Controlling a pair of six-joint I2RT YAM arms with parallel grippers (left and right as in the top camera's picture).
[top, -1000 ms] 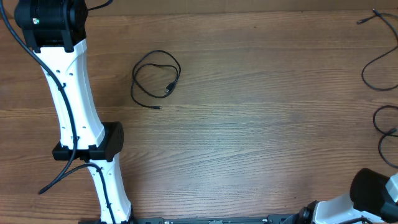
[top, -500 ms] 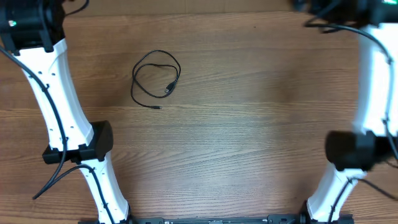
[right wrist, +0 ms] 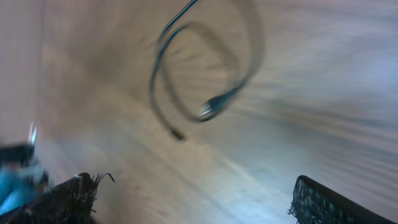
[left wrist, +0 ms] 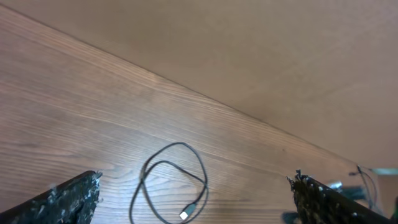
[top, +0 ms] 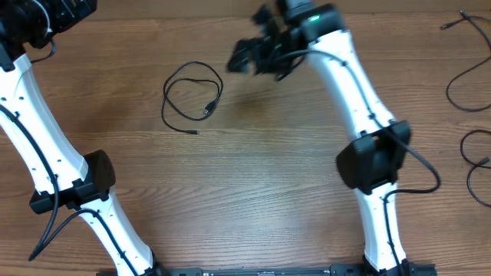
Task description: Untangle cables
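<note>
Coiled cable [top: 192,98] lies loose on the wooden table [top: 268,199], far-left of centre, with nothing touching it.
The right gripper [right wrist: 196,186] hangs just right of the coil, fingers wide apart and empty, its arm reaching across from the near right. Its wrist view is blurred but shows the coil and a plug [right wrist: 208,111]. The left gripper [left wrist: 194,186], likewise spread and empty, sits high at the far-left corner. The overhead view shows other cable strands [top: 466,84] at the table's right edge.

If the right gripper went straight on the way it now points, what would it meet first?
Probably the coiled black cable on the table: the right gripper points toward it, and its wrist view shows the loop ahead between open fingers. Depth is unclear.
</note>
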